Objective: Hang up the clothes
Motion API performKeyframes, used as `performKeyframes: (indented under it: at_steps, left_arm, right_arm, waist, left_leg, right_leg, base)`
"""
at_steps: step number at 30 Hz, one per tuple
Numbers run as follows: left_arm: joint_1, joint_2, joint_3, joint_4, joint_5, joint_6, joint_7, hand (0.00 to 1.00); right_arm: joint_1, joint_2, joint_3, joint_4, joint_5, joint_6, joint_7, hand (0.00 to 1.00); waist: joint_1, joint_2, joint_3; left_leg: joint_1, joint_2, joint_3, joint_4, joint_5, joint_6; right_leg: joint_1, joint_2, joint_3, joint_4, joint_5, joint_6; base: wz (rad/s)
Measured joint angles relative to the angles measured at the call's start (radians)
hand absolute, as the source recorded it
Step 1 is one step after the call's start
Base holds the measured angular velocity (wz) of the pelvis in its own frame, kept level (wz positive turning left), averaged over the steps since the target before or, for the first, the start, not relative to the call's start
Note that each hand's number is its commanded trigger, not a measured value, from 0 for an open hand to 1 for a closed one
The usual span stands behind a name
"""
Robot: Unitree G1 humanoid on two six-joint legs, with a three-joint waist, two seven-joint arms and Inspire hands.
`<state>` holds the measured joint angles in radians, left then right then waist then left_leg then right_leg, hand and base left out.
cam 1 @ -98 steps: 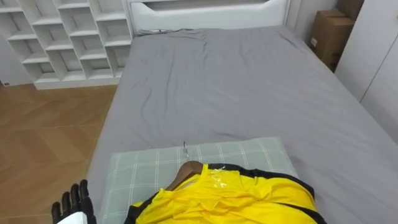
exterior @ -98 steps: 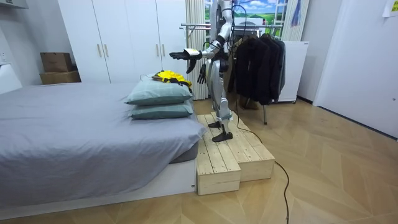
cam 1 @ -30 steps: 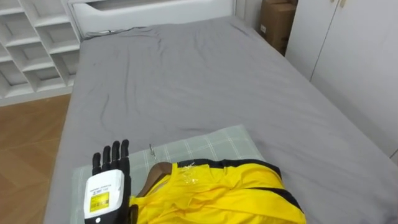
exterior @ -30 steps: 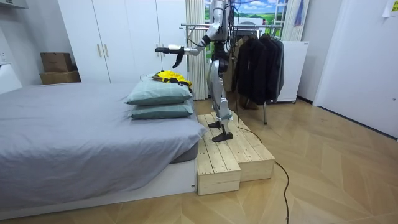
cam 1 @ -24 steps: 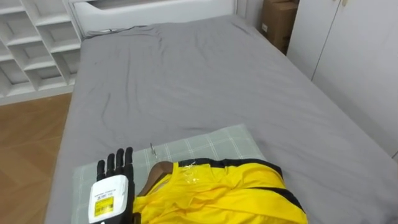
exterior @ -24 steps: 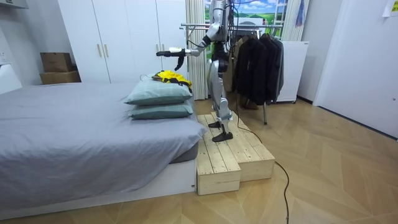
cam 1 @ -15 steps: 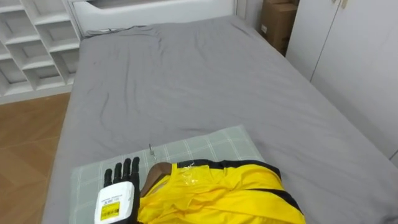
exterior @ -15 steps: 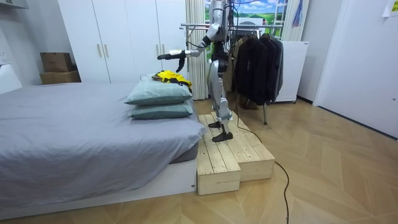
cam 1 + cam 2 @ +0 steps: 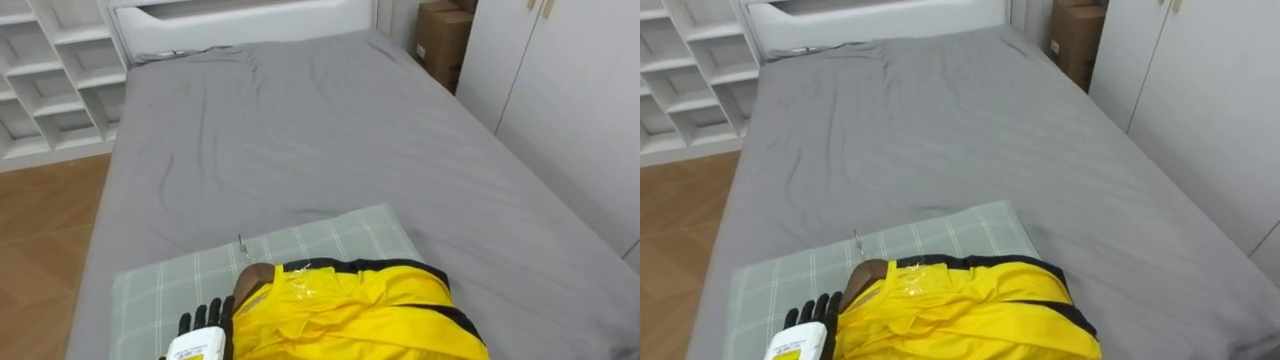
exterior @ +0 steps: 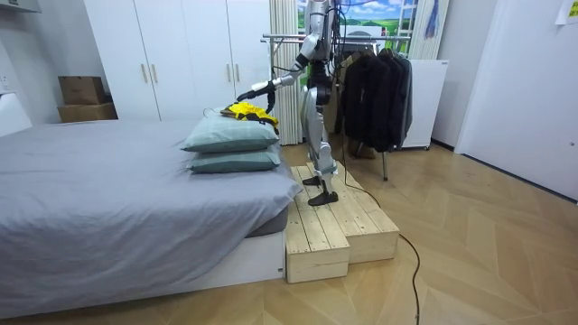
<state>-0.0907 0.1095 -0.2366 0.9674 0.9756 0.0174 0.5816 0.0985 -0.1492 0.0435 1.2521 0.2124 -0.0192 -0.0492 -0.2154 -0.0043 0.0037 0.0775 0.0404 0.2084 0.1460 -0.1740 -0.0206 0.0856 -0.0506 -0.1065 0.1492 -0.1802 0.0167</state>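
Observation:
A yellow shirt (image 9: 350, 315) with black trim lies on a wooden hanger (image 9: 250, 278). The hanger's metal hook (image 9: 240, 243) points toward the bed's far end. Both rest on a green checked pillow (image 9: 320, 235), the top one of a stack (image 10: 230, 144) at the bed's near end. My left hand (image 9: 203, 328) is at the lower edge of the eye views, fingers straight, right beside the hanger's left shoulder. In the room view my outstretched arm slopes down so that the left hand (image 10: 244, 94) is just above the shirt (image 10: 251, 111). I stand on a wooden platform (image 10: 334, 217) by the bed.
The grey bed (image 9: 300, 120) stretches ahead, with white shelves (image 9: 50, 70) at its far left and a cardboard box (image 9: 440, 35) and white wardrobe doors (image 9: 560, 90) to its right. Behind me in the room view stands a clothes rack (image 10: 370, 86) hung with dark garments.
My left hand has come down and back, from held level over the pillow to low beside the hanger's left end. The shirt and hanger have not moved.

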Motion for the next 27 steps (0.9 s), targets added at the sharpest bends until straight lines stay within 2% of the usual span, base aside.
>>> performKeyframes:
  at_steps: [6, 11, 14, 19, 21, 24, 27]
  left_arm:
    - [0.000, 0.000, 0.020, 0.001, -0.001, 0.000, -0.004, 0.00]
    - [-0.003, -0.001, 0.036, 0.017, -0.003, 0.005, -0.004, 0.00]
    - [-0.016, 0.000, 0.037, 0.025, -0.052, 0.005, -0.006, 0.00]
    - [-0.068, 0.011, 0.040, 0.039, -0.076, -0.004, -0.006, 0.00]
    - [-0.100, 0.023, 0.040, 0.039, -0.082, -0.022, 0.002, 0.00]
    - [-0.141, 0.036, 0.040, 0.050, -0.128, -0.030, 0.006, 0.00]
    - [-0.195, 0.044, 0.039, 0.096, -0.183, -0.033, 0.007, 0.00]
  right_arm:
    - [0.007, 0.000, -0.007, -0.001, 0.000, 0.000, -0.001, 0.00]
    - [0.013, -0.002, -0.006, -0.007, 0.002, 0.000, -0.002, 0.00]
    - [0.011, -0.003, -0.006, -0.009, 0.000, 0.000, -0.003, 0.00]
    - [0.000, -0.004, -0.005, -0.005, -0.002, -0.003, -0.018, 0.00]
    - [-0.009, -0.003, -0.005, -0.003, -0.001, -0.003, -0.033, 0.00]
    - [-0.025, -0.009, -0.005, 0.019, 0.000, -0.003, -0.032, 0.00]
    - [-0.043, -0.013, 0.000, 0.038, 0.002, -0.002, -0.021, 0.00]
  waist:
    - [0.001, -0.004, 0.0042]
    - [-0.001, -0.001, 0.0027]
    - [-0.001, 0.003, -0.0016]
    - [-0.001, 0.011, 0.0006]
    - [0.000, 0.019, 0.0003]
    - [-0.008, 0.032, -0.0003]
    - [-0.008, 0.035, 0.0012]
  left_leg:
    - [0.000, 0.000, 0.001, -0.001, 0.000, 0.000]
    - [0.000, 0.000, 0.001, -0.002, 0.000, 0.000]
    - [-0.019, 0.000, 0.002, -0.001, 0.000, 0.000]
    - [-0.037, 0.001, 0.005, -0.001, 0.000, 0.000]
    - [-0.053, 0.001, 0.005, 0.002, 0.000, 0.000]
    - [-0.071, 0.001, 0.004, 0.005, 0.000, 0.001]
    - [-0.075, 0.001, 0.005, 0.005, 0.000, 0.001]
  right_leg:
    - [-0.005, 0.000, 0.000, -0.002, 0.000, 0.000]
    - [-0.005, 0.000, 0.000, -0.005, 0.000, 0.000]
    - [-0.029, 0.001, 0.004, 0.003, 0.000, 0.000]
    - [-0.051, 0.001, 0.011, 0.004, 0.006, 0.001]
    - [-0.060, 0.002, 0.010, 0.004, 0.010, 0.001]
    - [-0.077, 0.001, 0.005, 0.005, 0.014, 0.001]
    - [-0.083, 0.001, 0.005, 0.007, 0.014, 0.001]
  base:
    - [0.00]
    - [0.00]
    - [-0.02]
    - [-0.05]
    - [0.00]
    - [0.00]
    - [0.00]
